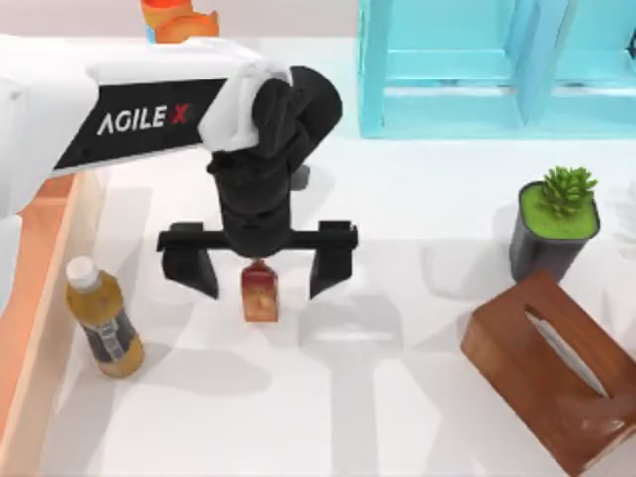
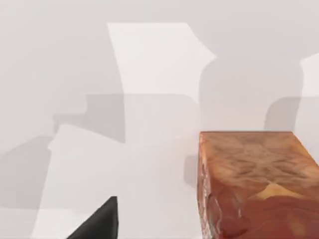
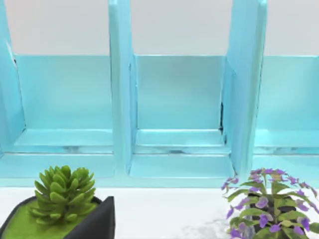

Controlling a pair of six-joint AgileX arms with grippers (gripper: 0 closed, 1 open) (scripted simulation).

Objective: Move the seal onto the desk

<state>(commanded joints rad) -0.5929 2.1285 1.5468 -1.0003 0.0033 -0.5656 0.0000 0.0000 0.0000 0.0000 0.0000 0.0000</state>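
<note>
At the far left edge I see an orange-brown tray (image 1: pixel 40 298) running along the counter (image 1: pixel 397 397). Just right of it stands an amber bottle (image 1: pixel 102 320) with a dark label I cannot read. My left arm reaches in from the left, "AGILE X" printed white on its black panel. My left pincer (image 1: pixel 260 274) hangs released, fingers spread wide either side of the seal (image 1: pixel 260 291), not touching it. The seal stands upright on the white counter, open room near and to its right. Further right sit a brown tissue box (image 1: pixel 556 373) at the near right edge, a potted succulent (image 1: pixel 556 224), and a blue rack (image 1: pixel 497 70) far behind.
</note>
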